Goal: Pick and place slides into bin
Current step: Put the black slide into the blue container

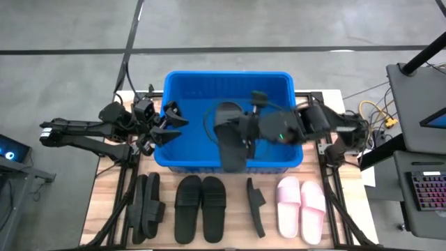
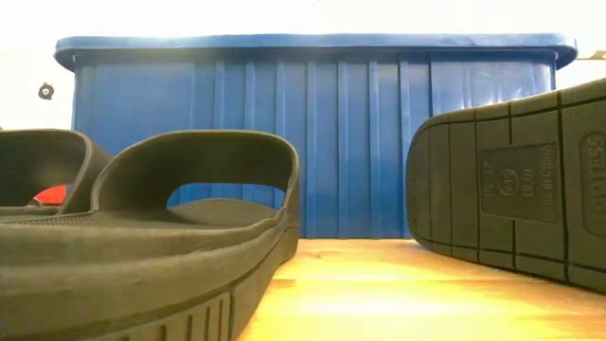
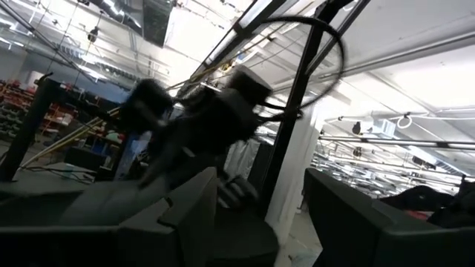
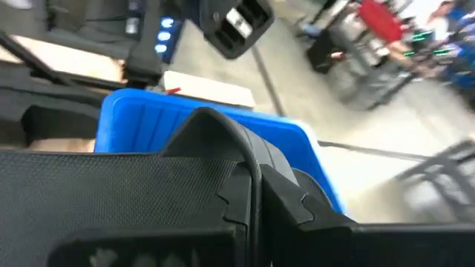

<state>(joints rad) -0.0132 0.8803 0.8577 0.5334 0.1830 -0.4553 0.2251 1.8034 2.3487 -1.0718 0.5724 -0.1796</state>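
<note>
The blue bin [image 1: 188, 90] stands at the table's far middle; its ribbed wall fills the low view [image 2: 312, 142]. My right gripper [image 1: 245, 131] reaches in over the bin from the right, shut on a black slide [image 1: 230, 139]. My left gripper [image 1: 169, 125] is open and empty at the bin's left wall; its own view [image 3: 260, 237] points up at the ceiling. On the table in front of the bin lie a black pair on edge [image 1: 146, 206], a flat black pair [image 1: 200, 199], a single black slide on its side [image 1: 256, 206] and the pink pair [image 1: 301, 206]. My right gripper pinches the black slide between its two fingers at the wide strap [image 4: 223, 130], coming level from the table's right side, across the slide's length. The slide lies lengthwise near to far over the bin, its near end [image 1: 233, 167] above the bin's near wall.
In the low view a black slide [image 2: 142, 237] and the sole of the slide on its side [image 2: 516, 185] stand close in front. Cables and a keyboard desk [image 1: 418, 188] lie beyond the table's right edge.
</note>
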